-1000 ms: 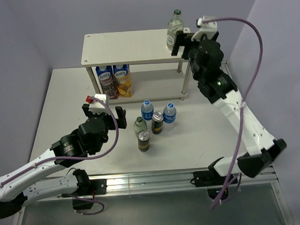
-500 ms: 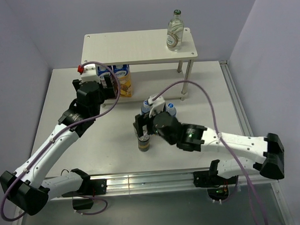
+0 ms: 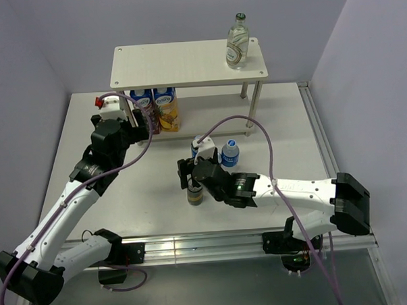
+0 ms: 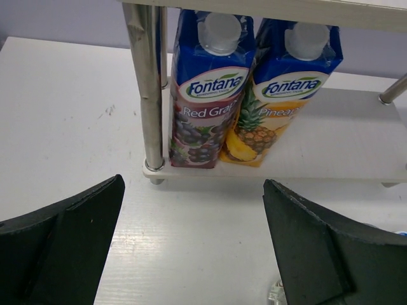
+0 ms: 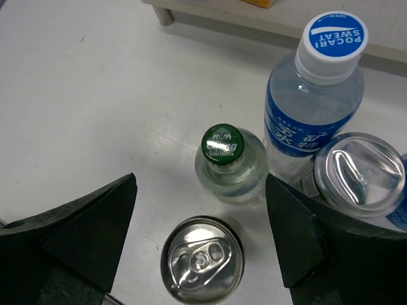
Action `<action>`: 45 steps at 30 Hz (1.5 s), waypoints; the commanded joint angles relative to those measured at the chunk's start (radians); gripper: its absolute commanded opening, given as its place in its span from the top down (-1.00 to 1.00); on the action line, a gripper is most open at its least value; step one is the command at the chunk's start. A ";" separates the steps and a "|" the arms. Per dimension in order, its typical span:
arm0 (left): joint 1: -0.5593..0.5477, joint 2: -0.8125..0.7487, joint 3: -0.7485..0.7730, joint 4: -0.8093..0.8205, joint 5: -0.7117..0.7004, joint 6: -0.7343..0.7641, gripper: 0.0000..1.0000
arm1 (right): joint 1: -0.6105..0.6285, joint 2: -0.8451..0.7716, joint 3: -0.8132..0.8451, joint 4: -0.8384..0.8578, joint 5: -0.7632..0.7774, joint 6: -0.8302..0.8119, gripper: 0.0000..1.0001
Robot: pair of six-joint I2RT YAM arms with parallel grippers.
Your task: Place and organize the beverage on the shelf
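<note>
The shelf stands at the back with one green-capped glass bottle upright on its top board, at the right. On the table stand the second glass bottle, two dark cans and two blue-capped water bottles. My right gripper is open and empty above this cluster. In the right wrist view its jaws straddle the near can and the glass bottle. My left gripper is open and empty in front of the shelf's lower board.
Two Fontana juice cartons, red grape and pineapple, stand on the lower board's left end behind a silver leg. The table's metal rail runs along the near edge. Purple walls close the back and both sides.
The right arm left the glass bottle on the top board and came down over the drinks on the table. The left arm moved level toward the shelf's left end.
</note>
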 commanded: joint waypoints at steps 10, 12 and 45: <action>0.002 -0.024 -0.013 0.042 0.069 0.012 -0.94 | -0.079 0.156 0.080 0.170 0.033 -0.069 -0.62; 0.002 -0.022 -0.014 0.044 0.070 0.014 -0.94 | -0.083 0.177 0.089 0.177 0.039 -0.074 -0.61; 0.010 -0.022 -0.010 0.039 0.037 0.017 -0.93 | -0.103 0.180 0.583 -0.046 0.048 -0.265 1.00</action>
